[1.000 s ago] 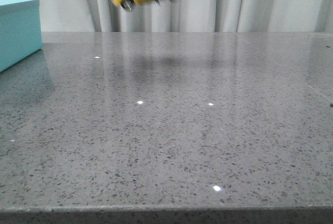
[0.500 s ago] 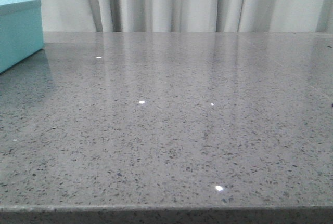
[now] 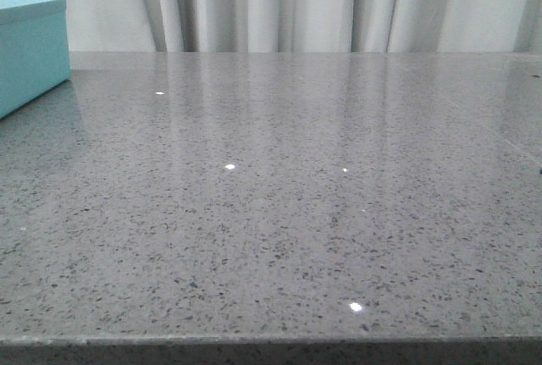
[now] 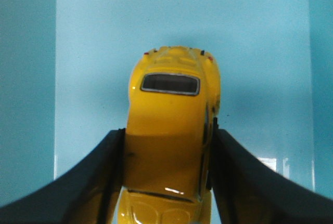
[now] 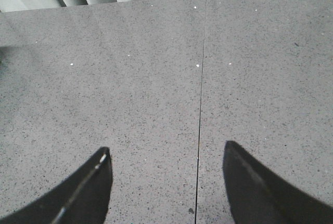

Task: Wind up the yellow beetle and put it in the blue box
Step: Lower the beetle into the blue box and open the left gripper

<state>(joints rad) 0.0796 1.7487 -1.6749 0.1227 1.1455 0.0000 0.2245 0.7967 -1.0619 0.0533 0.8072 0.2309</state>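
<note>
In the left wrist view the yellow beetle [image 4: 171, 125] is clamped by its sides between the two black fingers [image 4: 93, 182] of my left gripper [image 4: 167, 146], roof toward the camera. Behind it lies the pale floor of the blue box [image 4: 93, 52], with darker turquoise walls on either side. The front view shows only a corner of the blue box [image 3: 30, 52] at the far left; neither arm nor the car appears there. My right gripper [image 5: 167, 156] stands open above bare grey table, nothing between its fingers.
The grey speckled table [image 3: 279, 204] runs to a white curtain [image 3: 279, 1] at the back. A thin seam [image 5: 202, 104] crosses the tabletop under the right gripper.
A few seconds ago the yellow beetle hung at the top of the front view, held by a gripper. It has since left that view, going sideways and out of frame.
</note>
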